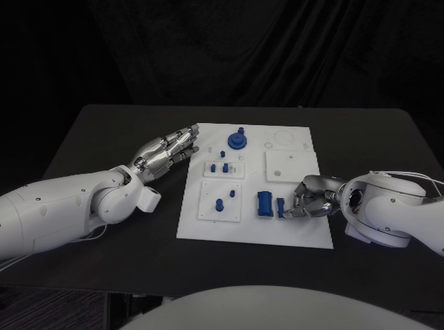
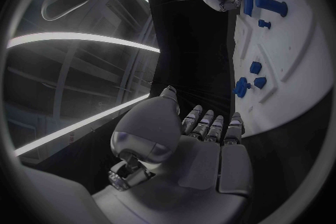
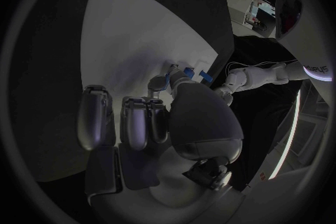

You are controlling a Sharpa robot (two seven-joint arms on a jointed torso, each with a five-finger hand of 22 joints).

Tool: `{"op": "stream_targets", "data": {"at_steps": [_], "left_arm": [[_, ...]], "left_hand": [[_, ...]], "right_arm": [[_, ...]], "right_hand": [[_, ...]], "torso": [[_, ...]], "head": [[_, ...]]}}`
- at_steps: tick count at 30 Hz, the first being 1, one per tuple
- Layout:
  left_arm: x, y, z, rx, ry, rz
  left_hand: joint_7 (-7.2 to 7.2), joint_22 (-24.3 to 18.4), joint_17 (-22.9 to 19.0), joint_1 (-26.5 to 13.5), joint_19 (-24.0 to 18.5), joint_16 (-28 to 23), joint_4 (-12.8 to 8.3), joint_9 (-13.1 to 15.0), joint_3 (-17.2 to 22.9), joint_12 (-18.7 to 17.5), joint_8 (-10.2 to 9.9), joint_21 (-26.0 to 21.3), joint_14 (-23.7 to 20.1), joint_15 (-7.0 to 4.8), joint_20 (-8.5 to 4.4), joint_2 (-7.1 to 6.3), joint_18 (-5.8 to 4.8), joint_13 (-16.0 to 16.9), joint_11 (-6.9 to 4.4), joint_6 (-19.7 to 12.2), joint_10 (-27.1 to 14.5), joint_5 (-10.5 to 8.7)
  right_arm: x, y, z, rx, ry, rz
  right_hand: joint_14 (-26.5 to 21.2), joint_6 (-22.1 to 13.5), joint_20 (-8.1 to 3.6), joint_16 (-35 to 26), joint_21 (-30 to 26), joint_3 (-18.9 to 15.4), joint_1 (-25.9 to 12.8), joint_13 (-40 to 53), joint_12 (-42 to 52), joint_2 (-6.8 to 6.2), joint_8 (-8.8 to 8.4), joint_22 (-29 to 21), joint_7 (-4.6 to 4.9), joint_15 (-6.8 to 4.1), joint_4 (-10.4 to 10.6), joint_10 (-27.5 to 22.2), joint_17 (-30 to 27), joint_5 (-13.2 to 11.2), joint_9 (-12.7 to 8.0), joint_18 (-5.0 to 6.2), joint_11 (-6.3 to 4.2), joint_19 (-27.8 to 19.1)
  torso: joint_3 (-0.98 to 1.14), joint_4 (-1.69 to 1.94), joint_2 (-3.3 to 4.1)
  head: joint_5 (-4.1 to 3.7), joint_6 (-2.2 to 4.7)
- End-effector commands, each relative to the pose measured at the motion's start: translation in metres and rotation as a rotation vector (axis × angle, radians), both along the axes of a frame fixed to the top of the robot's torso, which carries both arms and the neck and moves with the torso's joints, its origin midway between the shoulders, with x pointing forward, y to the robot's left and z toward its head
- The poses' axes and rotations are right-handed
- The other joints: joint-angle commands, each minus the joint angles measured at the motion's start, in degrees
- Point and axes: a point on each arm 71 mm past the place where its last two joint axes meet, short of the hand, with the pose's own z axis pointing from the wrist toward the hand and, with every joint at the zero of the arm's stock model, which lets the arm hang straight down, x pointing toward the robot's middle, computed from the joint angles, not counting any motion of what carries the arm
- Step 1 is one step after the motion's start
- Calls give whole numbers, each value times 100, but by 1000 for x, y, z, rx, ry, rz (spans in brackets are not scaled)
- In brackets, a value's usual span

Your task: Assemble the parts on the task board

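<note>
Right robot hand [image 1: 309, 198] appears to pinch a small blue part [image 1: 280, 207] at the board's [image 1: 282, 232] near right, beside the blue cylinder [image 1: 266, 204]. Left robot hand [image 1: 168, 152] released, fingers extended at the board's left edge. Keep the part upright and seat it slowly.

Looking down from the head onto the worktop [image 1: 103, 137]; peering close from behind each robot hand at the wrists, all sharing the white task board [image 1: 257, 185].
</note>
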Motion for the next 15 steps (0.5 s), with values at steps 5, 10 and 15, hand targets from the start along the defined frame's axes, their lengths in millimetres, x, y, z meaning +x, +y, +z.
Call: {"op": "stream_targets", "data": {"at_steps": [5, 10, 15], "left_arm": [[-3, 3, 9, -25, -116, 82], [-6, 8, 14, -17, -174, 141], [-9, 7, 16, -19, -195, 157]], "left_hand": [[26, -8, -7, 341, -3, -21, -108, 48, -100, 199, 112, 17, -3, -438, -195, -245, 61, 24, -477, 421, -21, 310], [-146, -24, -7, 492, -13, -21, 177, 44, -199, 301, 101, 10, -3, -635, -358, -365, 59, 26, -699, 496, -66, 392], [-406, -64, -7, 266, -45, -21, 186, -4, -315, 193, -19, -15, -3, -702, -584, -274, 70, 6, -753, 91, -141, 131]], "right_arm": [[4, -10, 14, 101, -190, -53], [11, -20, 35, 268, -370, -112], [21, -28, 62, 522, -524, -175]], "right_hand": [[498, -260, 3, -55, -241, -278, -874, 1509, -14, 218, -609, 1045, 32, 7, 409, 585, 1046, -353, -394, 122, -12, -34], [105, -134, 124, -972, -1820, -978, -1522, 959, -632, 706, -1509, 537, 208, 152, 462, 81, -444, 781, -1429, 405, 139, -674], [-1322, -209, 448, -4048, -5048, -1337, -1437, -1439, -3669, 1152, -2255, -840, 561, 516, 443, -2340, -3920, 819, -2431, 788, 477, -2014]], "torso": [[3, -2, -5], [3, -8, -10], [9, -19, -18]], "head": [[-18, -1], [-66, -1], [-69, -1]]}}
